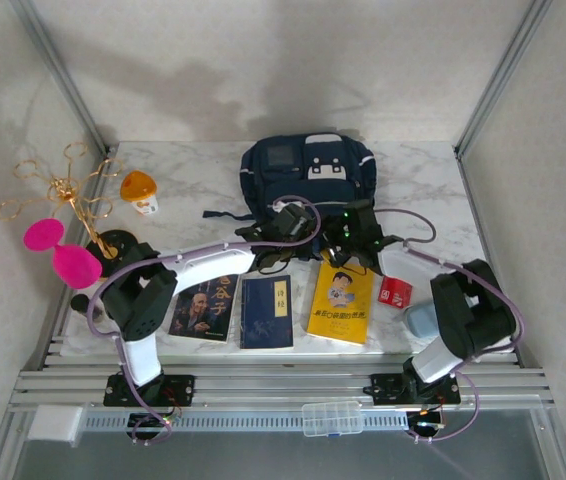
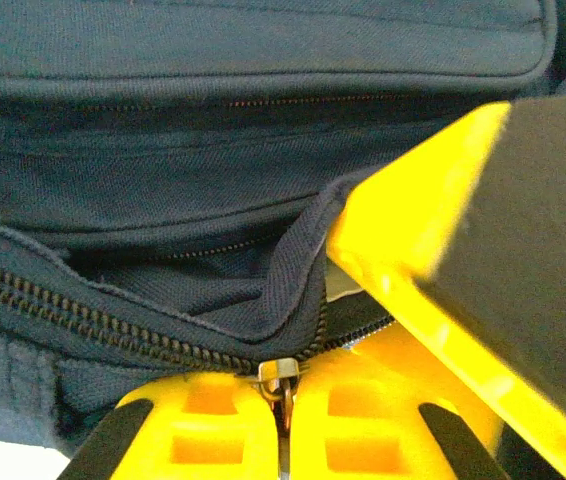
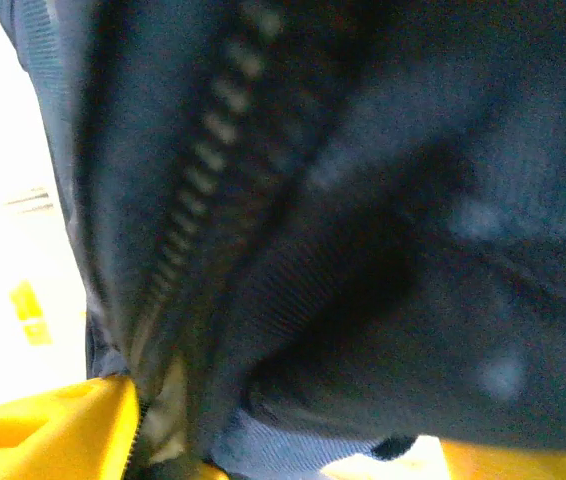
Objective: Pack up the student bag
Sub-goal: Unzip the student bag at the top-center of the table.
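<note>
The student bag (image 1: 308,170) lay at the far middle of the marble table (image 1: 193,180), beyond a row of three books (image 1: 266,311), with both my arms reaching to its near edge. It was a navy-blue fabric backpack with a pale trim stripe along the top, a grey square panel (image 1: 281,155) and, beside that, a white patch with dark dots (image 1: 323,170). A dark strap (image 1: 223,213) trailed off its left side.

Up close the cloth was a fine twill with brownish stitch lines. A zipper (image 2: 113,325) with dark metal teeth ran up to the slider, and the flap above it gaped open.

My left gripper (image 2: 281,410) was clenched on the metal zipper pull (image 2: 279,372). My right gripper (image 3: 293,440) was closing, its yellow fingers (image 3: 43,430) spread wide with bag cloth between them; I could not tell whether they touched it.
</note>
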Action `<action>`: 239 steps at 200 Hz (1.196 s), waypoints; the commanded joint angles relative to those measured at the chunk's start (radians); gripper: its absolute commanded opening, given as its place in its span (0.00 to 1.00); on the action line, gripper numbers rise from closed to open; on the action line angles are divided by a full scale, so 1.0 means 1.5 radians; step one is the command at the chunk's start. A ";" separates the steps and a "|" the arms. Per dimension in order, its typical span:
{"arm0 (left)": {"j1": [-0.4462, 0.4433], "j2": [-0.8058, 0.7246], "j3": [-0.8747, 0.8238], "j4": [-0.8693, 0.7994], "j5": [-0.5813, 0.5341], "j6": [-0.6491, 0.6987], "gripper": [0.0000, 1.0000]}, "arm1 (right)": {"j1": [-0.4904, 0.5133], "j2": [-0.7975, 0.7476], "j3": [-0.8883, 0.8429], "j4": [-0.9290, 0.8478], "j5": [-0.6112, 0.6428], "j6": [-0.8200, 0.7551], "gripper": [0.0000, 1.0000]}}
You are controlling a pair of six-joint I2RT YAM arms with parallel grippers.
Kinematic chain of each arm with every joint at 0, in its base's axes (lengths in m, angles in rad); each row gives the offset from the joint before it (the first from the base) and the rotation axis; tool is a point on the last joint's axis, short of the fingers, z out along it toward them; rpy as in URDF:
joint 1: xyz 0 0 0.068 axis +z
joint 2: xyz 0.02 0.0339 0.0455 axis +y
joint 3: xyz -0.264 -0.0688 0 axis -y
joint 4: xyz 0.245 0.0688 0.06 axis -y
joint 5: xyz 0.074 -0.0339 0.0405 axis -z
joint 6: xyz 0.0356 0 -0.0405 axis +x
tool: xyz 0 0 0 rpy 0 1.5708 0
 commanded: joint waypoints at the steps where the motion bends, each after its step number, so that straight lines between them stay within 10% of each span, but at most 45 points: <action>1: -0.014 -0.012 0.033 -0.029 0.010 0.017 0.00 | -0.006 0.033 0.050 0.014 0.087 -0.012 0.59; 59: 0.025 -0.057 0.003 -0.122 -0.033 0.077 0.00 | -0.068 0.003 0.051 -0.060 0.109 -0.157 0.00; 167: 0.133 -0.073 -0.100 -0.063 0.038 0.146 0.00 | -0.152 -0.093 0.022 -0.102 0.004 -0.280 0.00; 214: 0.108 -0.068 -0.095 -0.018 0.077 0.131 0.00 | -0.088 -0.179 -0.059 -0.090 0.022 -0.124 0.85; 239: 0.096 -0.058 -0.090 0.007 0.093 0.118 0.00 | -0.023 -0.174 -0.099 -0.036 0.049 -0.003 0.99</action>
